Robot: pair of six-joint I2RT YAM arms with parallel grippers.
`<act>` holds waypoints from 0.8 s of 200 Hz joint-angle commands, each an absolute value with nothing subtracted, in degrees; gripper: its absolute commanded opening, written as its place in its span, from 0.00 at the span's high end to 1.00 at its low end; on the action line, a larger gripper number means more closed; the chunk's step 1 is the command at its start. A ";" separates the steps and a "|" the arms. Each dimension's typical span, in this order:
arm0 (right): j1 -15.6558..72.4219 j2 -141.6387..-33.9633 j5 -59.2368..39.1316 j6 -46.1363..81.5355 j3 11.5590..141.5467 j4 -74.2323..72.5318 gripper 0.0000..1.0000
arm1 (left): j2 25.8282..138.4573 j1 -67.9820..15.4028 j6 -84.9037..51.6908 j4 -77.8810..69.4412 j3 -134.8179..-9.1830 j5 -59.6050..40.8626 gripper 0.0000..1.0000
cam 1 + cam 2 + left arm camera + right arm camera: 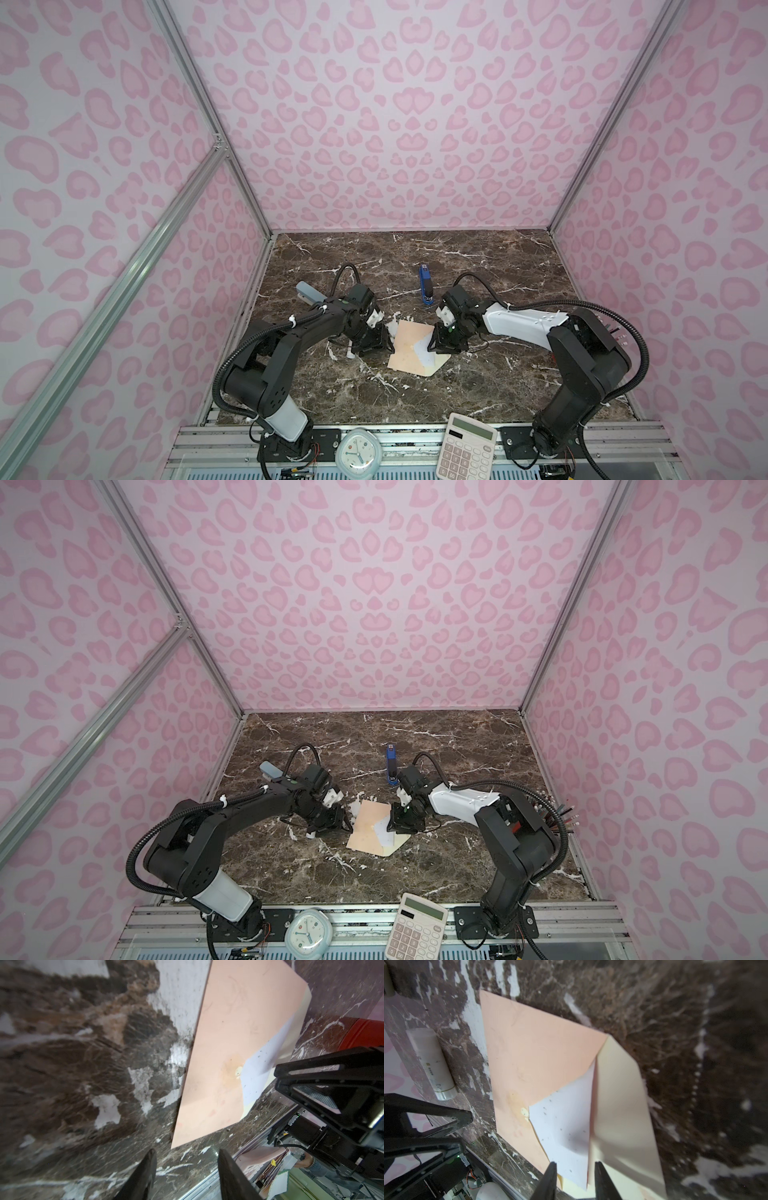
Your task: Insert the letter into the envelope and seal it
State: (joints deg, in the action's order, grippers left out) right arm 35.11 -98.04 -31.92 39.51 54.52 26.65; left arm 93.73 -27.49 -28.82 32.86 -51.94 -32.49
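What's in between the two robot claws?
The envelope, with the letter poking out, lies between the left gripper and right gripper in both top views.

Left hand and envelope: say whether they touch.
Apart. In the left wrist view bare marble shows between the left hand and the envelope corner nearest it.

White tube [430, 1061] reads roughly "210"

Dark brown marble tabletop [457, 257], white-veined.
- Blue stapler [424, 286]: right of centre, toward the far edge.
- Grey-blue stapler-like thing [309, 293]: near the left edge, partly hidden.
- White tube [432, 1064]: lying flat, left of middle.
- Clock [356, 451] and calculator [467, 451]: on the metal rail [216, 446] along the near edge, well apart; calculator tilted.
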 commanded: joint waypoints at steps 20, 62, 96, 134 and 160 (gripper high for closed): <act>35.82 -98.52 -30.76 40.58 54.32 28.87 0.68 | 96.49 -27.60 -29.53 29.82 -52.18 -33.66 0.50; 36.59 -98.78 -30.93 41.57 54.12 28.83 0.69 | 98.38 -27.84 -29.79 28.35 -52.04 -34.57 0.51; 37.19 -99.47 -31.59 42.50 53.84 27.95 0.70 | 99.21 -28.28 -29.68 27.71 -51.10 -35.03 0.52; 37.96 -100.25 -32.68 43.57 54.06 26.46 0.71 | 98.90 -28.47 -30.09 26.70 -49.28 -35.24 0.53; 38.15 -100.61 -33.69 43.97 54.31 25.61 0.71 | 98.76 -28.49 -30.13 26.48 -48.53 -35.33 0.54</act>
State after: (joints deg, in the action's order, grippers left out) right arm 37.89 -99.77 -33.10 42.96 54.22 26.59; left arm 98.54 -28.32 -30.02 25.15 -49.47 -38.81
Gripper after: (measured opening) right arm 0.289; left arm 0.464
